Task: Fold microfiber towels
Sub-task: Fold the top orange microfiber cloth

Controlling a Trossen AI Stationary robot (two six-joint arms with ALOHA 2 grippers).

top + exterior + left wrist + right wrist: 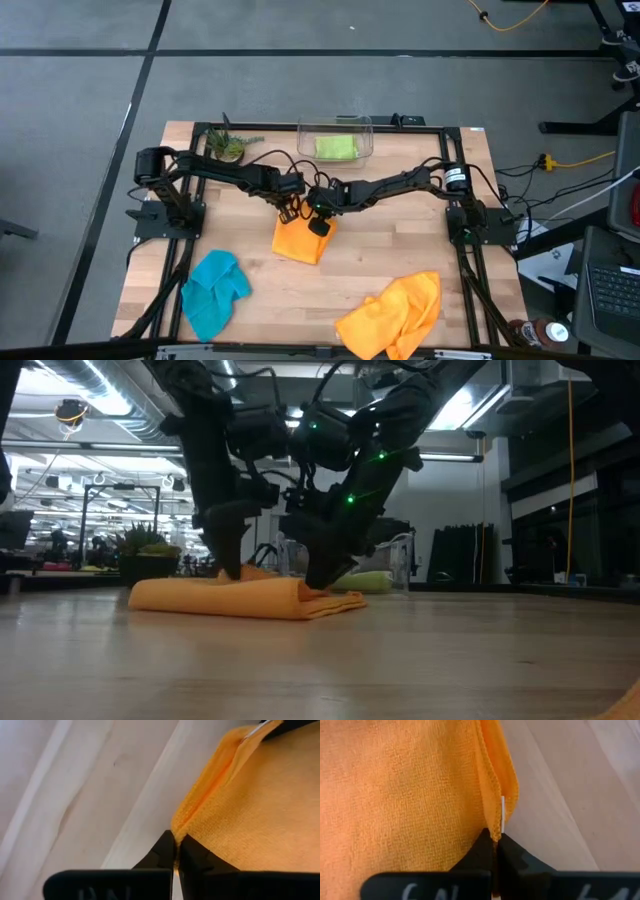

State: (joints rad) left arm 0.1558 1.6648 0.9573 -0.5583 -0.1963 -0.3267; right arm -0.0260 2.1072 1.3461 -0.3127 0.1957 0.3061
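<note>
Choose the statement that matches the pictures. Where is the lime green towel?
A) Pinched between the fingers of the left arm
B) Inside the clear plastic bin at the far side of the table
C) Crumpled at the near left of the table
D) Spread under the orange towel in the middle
B: the high view shows the lime green towel lying inside the clear plastic bin at the far edge of the table.

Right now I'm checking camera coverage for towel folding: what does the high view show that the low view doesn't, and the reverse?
Only the high view shows the teal towel and the crumpled orange towel. Only the low view shows the folded orange towel's stacked edges side-on, and the room behind. Both show the left gripper and right gripper shut on that towel's edge.
</note>
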